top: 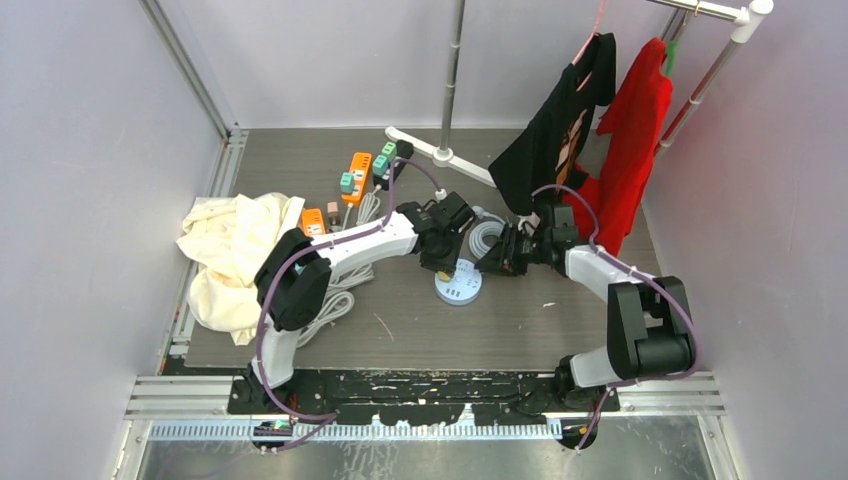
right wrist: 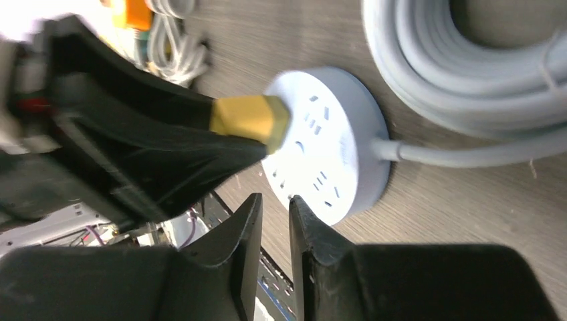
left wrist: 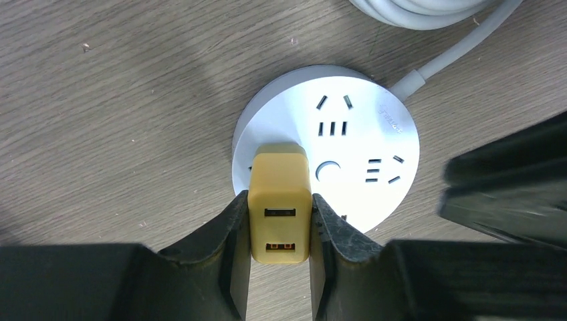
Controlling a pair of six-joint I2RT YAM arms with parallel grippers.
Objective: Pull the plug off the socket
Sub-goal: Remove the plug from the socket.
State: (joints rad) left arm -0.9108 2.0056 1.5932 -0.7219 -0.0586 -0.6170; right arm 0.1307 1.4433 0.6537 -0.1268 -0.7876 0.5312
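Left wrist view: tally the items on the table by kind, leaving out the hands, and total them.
Yellow plug: 1
Round white socket: 1
Grey cable: 1
Total: 3

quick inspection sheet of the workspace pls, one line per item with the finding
surface: grey wood-grain table, a few small specks
job's things: yellow plug standing on the round white socket, seemingly still in
clutter: cream cloth at left; orange power strips at back
grippers: left gripper jaws shut on the plug's sides; right gripper jaws slightly open, empty, close by the socket's rim
cables: grey cord coiled beside the socket and running into it; white cord looped near the cloth
surroundings: black shirt and red shirt hanging at back right; plain walls
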